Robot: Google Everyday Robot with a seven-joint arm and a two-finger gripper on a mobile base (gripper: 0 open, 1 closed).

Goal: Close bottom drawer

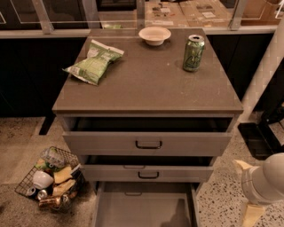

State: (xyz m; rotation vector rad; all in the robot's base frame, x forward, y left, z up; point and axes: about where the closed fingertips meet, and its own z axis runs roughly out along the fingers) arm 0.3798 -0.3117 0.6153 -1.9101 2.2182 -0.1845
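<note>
Three grey drawers (148, 142), all pulled out. Bottom drawer (144, 206) out farthest, left of the fingers (242, 166) and apart from them. Gripper (244, 191) low right, two fingers spread, grasping nothing. On table (146, 84), up-left of fingers: one can (194, 53), one bowl (154, 35), one chip bag (94, 66).

You are looking at a speckled floor (17, 146) spreading around a grey cabinet (151, 84). Dark windows (62, 13) are running along the top, and a white post (266, 71) is crossing the upper right. The gripper (244, 191) is hovering at lower right, fingers apart.
</note>
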